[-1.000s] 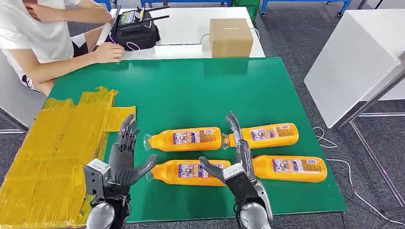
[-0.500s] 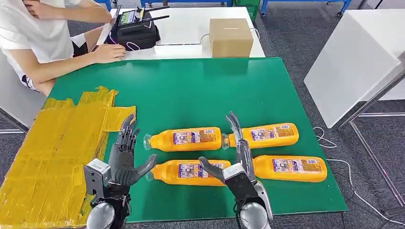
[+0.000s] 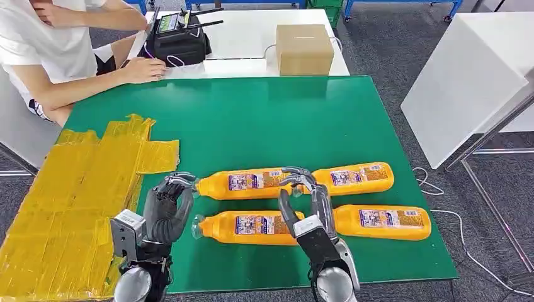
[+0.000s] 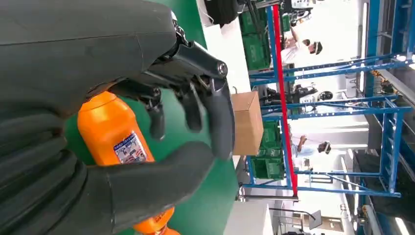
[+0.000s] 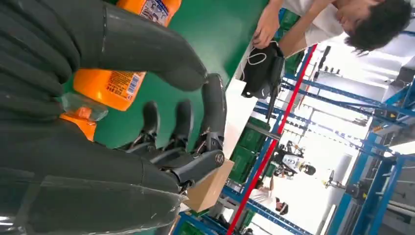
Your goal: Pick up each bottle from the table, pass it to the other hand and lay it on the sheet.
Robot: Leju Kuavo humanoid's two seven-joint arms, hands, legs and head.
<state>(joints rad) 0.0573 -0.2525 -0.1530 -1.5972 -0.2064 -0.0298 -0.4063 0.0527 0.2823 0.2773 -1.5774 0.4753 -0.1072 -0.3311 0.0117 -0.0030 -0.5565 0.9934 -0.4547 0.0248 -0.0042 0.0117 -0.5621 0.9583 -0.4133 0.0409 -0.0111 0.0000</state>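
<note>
Head view: 4 orange bottles (image 3: 244,183) on green table (image 3: 252,119); both hands' fingers curled, empty.

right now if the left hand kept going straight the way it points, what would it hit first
Unclear what, if anything: the left hand, fingers curled, points away from the robot, above the level of the bottles. Its exact height above the table is unclear.
</note>
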